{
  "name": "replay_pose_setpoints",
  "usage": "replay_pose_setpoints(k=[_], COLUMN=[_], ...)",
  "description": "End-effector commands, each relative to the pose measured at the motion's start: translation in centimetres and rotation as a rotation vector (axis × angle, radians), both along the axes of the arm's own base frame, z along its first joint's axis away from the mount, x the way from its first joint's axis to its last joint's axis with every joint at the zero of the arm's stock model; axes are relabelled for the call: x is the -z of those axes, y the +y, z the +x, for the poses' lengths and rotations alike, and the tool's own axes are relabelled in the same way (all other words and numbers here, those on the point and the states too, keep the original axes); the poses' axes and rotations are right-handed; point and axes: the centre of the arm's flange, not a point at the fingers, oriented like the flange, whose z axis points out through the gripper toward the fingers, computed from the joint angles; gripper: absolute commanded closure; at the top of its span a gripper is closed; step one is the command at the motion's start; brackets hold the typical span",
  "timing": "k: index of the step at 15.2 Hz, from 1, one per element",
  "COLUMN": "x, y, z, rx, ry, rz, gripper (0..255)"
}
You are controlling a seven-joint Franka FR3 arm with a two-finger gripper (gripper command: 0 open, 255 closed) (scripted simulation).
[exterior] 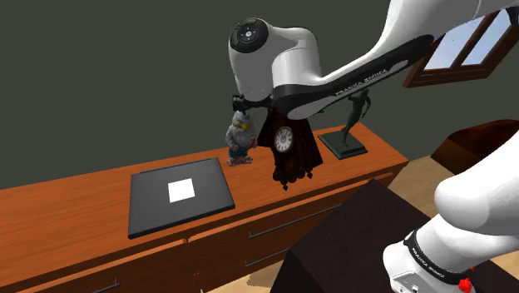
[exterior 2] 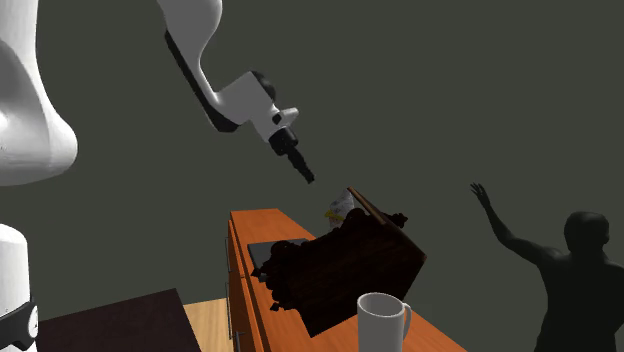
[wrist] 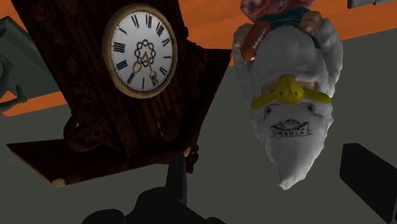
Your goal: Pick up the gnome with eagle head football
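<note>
The gnome [exterior: 240,140] has a white pointed hat with an eagle beak and holds a brown football; it stands at the back of the wooden sideboard [exterior: 75,208]. In the wrist view the gnome [wrist: 289,95] lies beyond the fingers, roughly between them and untouched. My gripper [wrist: 270,167] is open, with one finger [wrist: 177,181] near the clock and the other [wrist: 369,181] past the gnome. In the second exterior view the gripper [exterior 2: 308,178] hangs in the air above the gnome [exterior 2: 340,210], which is half hidden by the clock. The arm covers most of the gripper [exterior: 240,103] in the shoulder view.
A dark wooden cuckoo clock [exterior: 289,150] stands close beside the gnome, toward the shoulder view's right. Further right is a dark statue [exterior: 349,125] on a base. A flat black pad [exterior: 158,204] with a white square lies nearer the front. A white mug [exterior 2: 383,320] stands near the second exterior camera.
</note>
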Motion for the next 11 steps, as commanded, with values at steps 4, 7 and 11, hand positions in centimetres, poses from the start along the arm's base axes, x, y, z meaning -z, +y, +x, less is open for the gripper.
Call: replay_pose_setpoints(k=[4,7,11], x=[3.3,4.8,6.8], y=[0.5,0.5,0.5], z=[6.1,9.8,10.9], rx=[0.106,0.166,0.184], ry=[-0.115,-0.172,-0.189], rz=[-0.072,-0.111,-0.123], gripper=[0,0,0])
